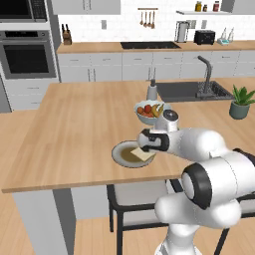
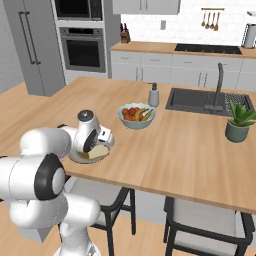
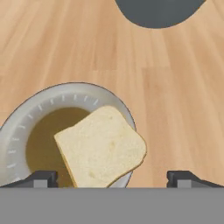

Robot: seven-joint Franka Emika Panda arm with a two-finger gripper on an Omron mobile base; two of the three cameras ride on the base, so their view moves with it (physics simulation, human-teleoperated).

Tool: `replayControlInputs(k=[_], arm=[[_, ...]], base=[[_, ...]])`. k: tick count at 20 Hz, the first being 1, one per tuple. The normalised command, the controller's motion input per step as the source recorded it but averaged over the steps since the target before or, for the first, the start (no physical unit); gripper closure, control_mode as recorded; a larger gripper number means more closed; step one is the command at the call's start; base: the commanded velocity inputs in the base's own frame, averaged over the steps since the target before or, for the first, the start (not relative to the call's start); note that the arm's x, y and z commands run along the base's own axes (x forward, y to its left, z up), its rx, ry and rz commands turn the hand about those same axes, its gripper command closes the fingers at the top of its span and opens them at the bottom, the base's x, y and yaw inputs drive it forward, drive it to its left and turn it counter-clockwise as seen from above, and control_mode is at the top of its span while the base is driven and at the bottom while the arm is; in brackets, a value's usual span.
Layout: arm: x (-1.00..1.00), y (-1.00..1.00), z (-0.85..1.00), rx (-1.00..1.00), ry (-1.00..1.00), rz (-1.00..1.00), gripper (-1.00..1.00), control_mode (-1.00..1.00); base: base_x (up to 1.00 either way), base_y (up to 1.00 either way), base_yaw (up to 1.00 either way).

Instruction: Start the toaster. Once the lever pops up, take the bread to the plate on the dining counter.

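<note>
From the left base view you look forward and down over the arm, which rises at the lower right, across the surface [image 1: 74, 129] toward the back wall with the toaster [image 1: 204, 37]. The right base view faces the same way from the other side, arm at the lower left. Both take in the plate [image 1: 124, 151] with the bread [image 1: 143, 155], the fruit bowl [image 2: 136, 115], the sink [image 2: 200, 100] and the potted plant [image 2: 238, 122]. The hand view sits close above the plate, looking down on the bread, with the two fingertips [image 3: 41, 178] at its bottom edge.
</note>
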Motion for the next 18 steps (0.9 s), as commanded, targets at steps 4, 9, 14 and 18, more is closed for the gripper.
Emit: replayControlInputs(k=[4, 9, 14, 18], arm=[[-0.12, 0.0, 0.79, 0.0, 0.03, -0.01, -1.0, -1.0], [-0.83, 0.03, 0.82, 0.0, 0.02, -0.01, -1.0, -1.0], [-1.0, 0.2, 0.44, 0.0, -0.01, -0.06, -1.0, -1.0], [-1.0, 0.05, 0.14, -0.01, -0.14, -0.02, -1.0, -1.0]], base=[[0.0, 0.0, 0.0], [0.0, 0.0, 0.0], [0.0, 0.0, 0.0], [0.0, 0.0, 0.0]])
